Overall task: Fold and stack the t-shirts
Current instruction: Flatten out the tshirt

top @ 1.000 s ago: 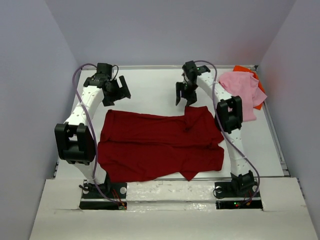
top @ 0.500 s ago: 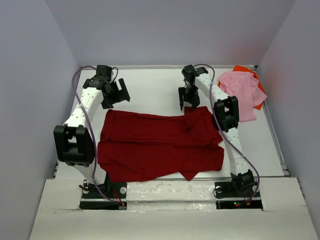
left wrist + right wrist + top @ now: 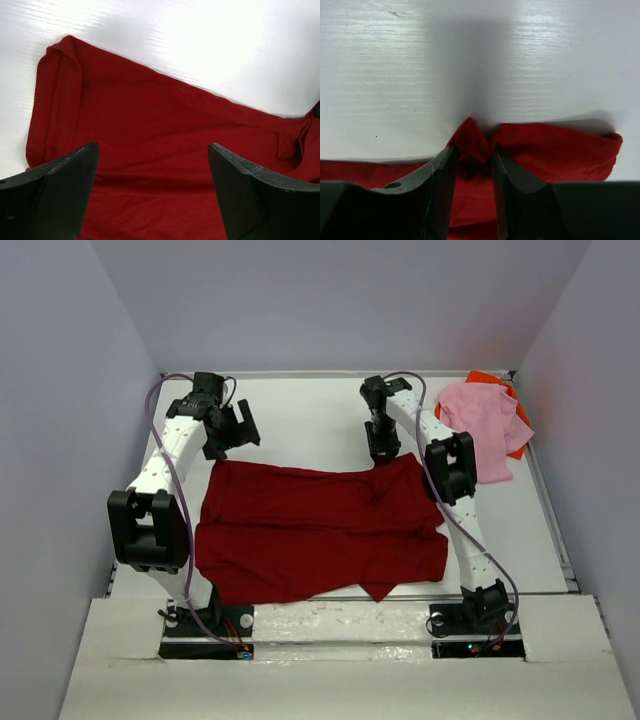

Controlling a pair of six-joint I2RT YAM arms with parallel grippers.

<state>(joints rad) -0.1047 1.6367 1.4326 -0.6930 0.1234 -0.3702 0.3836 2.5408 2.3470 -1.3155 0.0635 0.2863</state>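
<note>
Left claw [image 3: 228, 432]: jaws wide, empty, poised over upper-left corner of dark red t-shirt [image 3: 310, 530], which lies spread mid-counter [image 3: 300, 410]. Right claw [image 3: 383, 450]: narrowed onto a pinched ridge of its upper-right edge, likely to lift for a fold. Pink t-shirt [image 3: 485, 425] and orange t-shirt [image 3: 485, 377]: heaped upper right, waiting.

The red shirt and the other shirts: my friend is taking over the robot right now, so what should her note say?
Left gripper: open, holding nothing, above the far left part of the dark red t-shirt.
Right gripper: pinching the dark red t-shirt's far right edge.
Dark red t-shirt: spread mid-table.
Light pink t-shirt: crumpled at far right, on the bright orange t-shirt.
Done: nothing neatly folded or stacked.
Left: fold all three, then stack.
</note>
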